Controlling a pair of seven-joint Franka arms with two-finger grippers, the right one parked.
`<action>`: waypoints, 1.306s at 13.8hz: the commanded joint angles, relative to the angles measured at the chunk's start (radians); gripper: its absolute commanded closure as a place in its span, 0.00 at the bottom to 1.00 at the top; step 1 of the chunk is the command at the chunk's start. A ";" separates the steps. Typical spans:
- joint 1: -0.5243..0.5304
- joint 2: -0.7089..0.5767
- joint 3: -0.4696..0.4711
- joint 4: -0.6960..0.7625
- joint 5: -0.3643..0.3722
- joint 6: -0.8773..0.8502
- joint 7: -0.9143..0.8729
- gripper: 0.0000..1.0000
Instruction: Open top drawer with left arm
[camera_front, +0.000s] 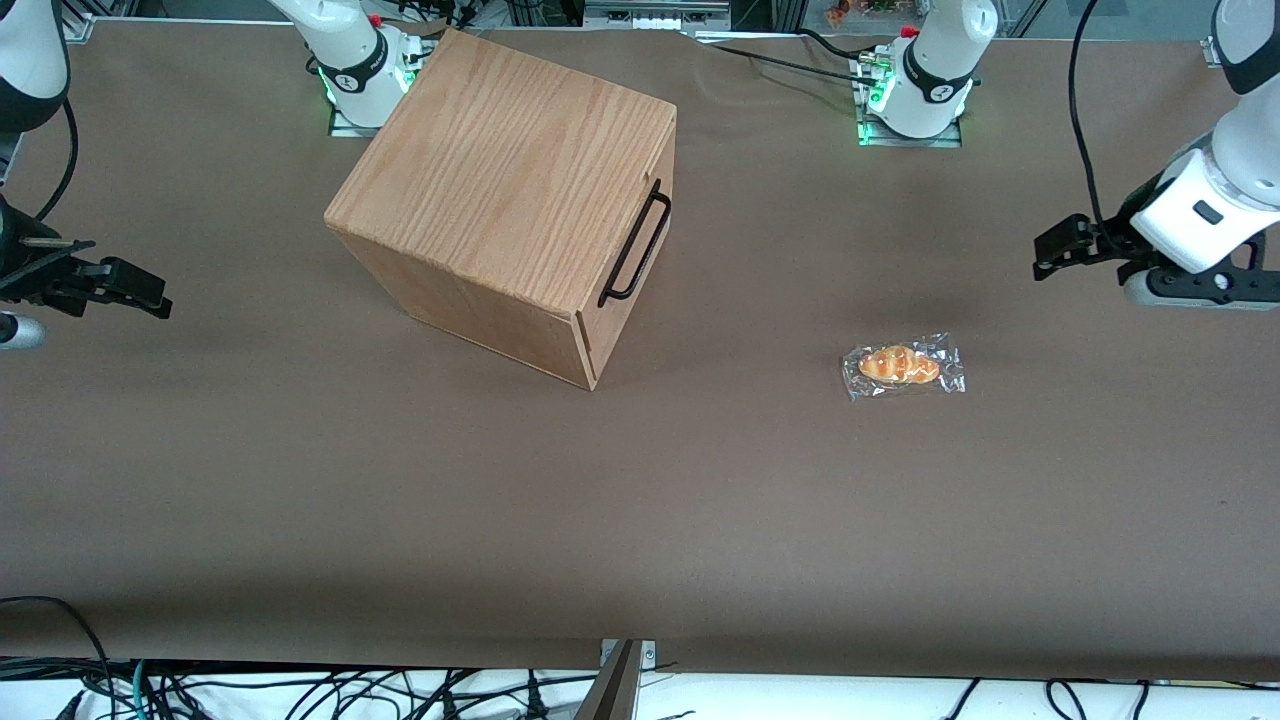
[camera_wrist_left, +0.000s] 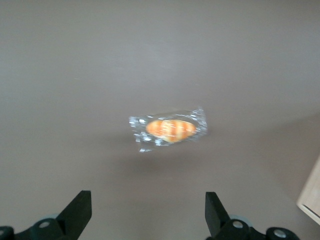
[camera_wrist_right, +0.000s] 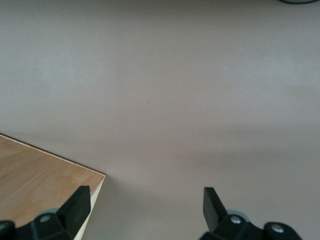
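A big oak-grain wooden box (camera_front: 500, 180) stands on the brown table, turned at an angle. Its top drawer (camera_front: 632, 290) looks shut, flush with the box, and its thin black bar handle (camera_front: 638, 245) faces the working arm's end of the table. My left arm's gripper (camera_front: 1058, 252) hovers above the table far off toward that end, well apart from the handle. In the left wrist view the gripper (camera_wrist_left: 146, 197) is open with only bare table between its fingers, and a corner of the box (camera_wrist_left: 312, 200) shows at the edge.
A wrapped bread roll (camera_front: 902, 367) lies on the table between the box and my gripper, nearer the front camera than both; the left wrist view shows the roll (camera_wrist_left: 170, 129) ahead of the fingers. Arm bases (camera_front: 915, 90) stand along the table's back edge.
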 joint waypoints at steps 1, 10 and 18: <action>-0.008 0.023 -0.104 0.006 -0.036 -0.017 -0.013 0.00; -0.093 0.138 -0.326 0.003 -0.265 0.197 -0.162 0.00; -0.222 0.216 -0.383 -0.156 -0.250 0.582 -0.276 0.00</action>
